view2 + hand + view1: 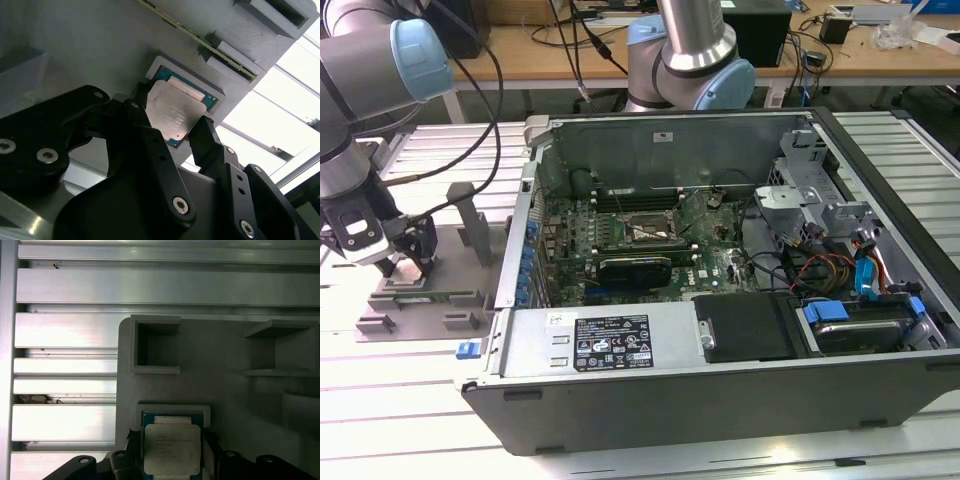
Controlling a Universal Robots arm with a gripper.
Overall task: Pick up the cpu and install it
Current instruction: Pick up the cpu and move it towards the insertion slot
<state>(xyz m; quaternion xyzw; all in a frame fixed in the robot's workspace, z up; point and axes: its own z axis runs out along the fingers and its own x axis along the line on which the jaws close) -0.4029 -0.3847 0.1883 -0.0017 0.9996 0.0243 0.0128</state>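
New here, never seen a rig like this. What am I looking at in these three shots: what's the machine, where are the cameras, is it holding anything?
The machine is a robot arm with a pincer at its tip. The exterior view comes from a camera off the arm that takes in the whole bench. It shows a slatted metal table, an open computer case with a dark socket on its motherboard, and a grey plastic tray with upright blocks at the exterior view's left. Both wrist views come from cameras riding near the pincer, aimed at that tray. They show the cpu, a small square chip with a silver top, lying in a recess of the tray. The pincer is down at the chip, which has not been lifted.
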